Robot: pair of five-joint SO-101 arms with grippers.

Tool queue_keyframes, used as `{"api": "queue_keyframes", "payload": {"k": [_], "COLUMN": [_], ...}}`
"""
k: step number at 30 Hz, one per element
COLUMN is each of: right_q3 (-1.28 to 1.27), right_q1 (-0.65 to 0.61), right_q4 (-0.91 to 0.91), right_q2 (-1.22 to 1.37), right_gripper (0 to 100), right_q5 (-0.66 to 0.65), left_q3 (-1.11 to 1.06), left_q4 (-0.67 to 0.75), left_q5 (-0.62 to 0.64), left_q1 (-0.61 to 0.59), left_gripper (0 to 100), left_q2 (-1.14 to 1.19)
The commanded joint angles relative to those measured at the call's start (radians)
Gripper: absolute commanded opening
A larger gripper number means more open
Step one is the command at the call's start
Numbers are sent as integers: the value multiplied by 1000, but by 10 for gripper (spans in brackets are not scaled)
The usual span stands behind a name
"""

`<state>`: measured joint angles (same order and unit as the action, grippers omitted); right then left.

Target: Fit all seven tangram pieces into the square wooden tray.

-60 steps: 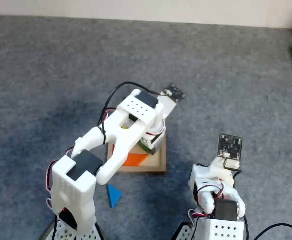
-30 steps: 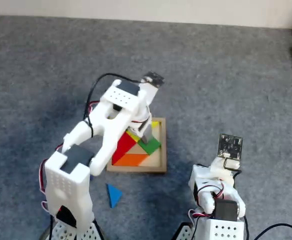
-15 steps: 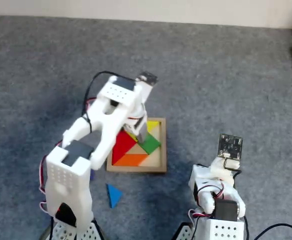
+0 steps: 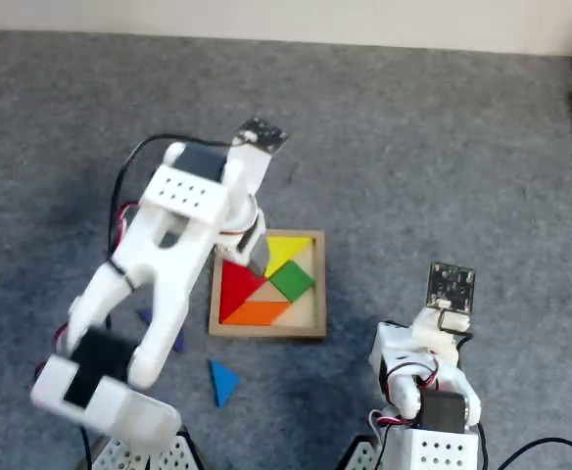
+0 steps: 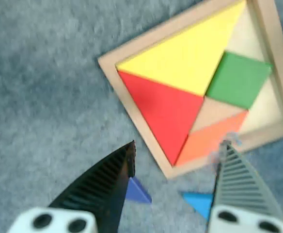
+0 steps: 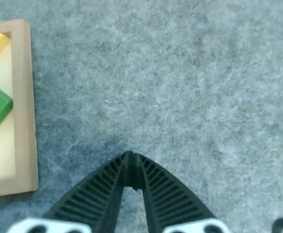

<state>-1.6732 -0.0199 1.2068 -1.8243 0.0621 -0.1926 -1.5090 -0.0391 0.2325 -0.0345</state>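
Tray (image 4: 321,294) sits mid-frame in the high view, four pieces (image 4: 239,291) in; my left claw (image 5: 178,145) hangs at its left edge, spread wide and empty, my right claw (image 6: 132,158) closed at lower right. Next, I judge: fetch the blue triangle (image 4: 223,381) lower left of it.

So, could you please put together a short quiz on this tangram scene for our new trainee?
1. True or false: the green square lies inside the wooden tray.
2. How many pieces lie in the tray? A two, B four, C seven.
3. Fill the gap: the left tool is ___ (open or shut).
Key: 1 true; 2 B; 3 open.
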Motion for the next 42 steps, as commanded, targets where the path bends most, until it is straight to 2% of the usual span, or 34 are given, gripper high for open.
{"api": "queue_keyframes", "payload": {"k": [1, 11, 17, 23, 28, 38, 42], "right_q3": [-125, -125, -125, -125, -125, -125, -125], "right_q1": [13, 13, 13, 13, 13, 13, 13], "right_q4": [7, 7, 7, 7, 7, 7, 7], "right_q2": [-13, -13, -13, -13, -13, -13, -13], "right_gripper": [9, 9, 9, 9, 9, 9, 9], "right_q5": [2, 2, 2, 2, 2, 2, 2], "left_q3": [-117, -513, -720, -849, -917, -921, -868], "left_q4": [-2, 0, 130, 273, 362, 371, 368], "left_q5": [-5, -250, -307, -296, -232, -232, -230], "left_q1": [13, 13, 33, 148, 214, 209, 209], "left_gripper": [266, 266, 269, 267, 270, 266, 265], "left_q2": [-183, -420, -481, -481, -479, -470, -355]}}
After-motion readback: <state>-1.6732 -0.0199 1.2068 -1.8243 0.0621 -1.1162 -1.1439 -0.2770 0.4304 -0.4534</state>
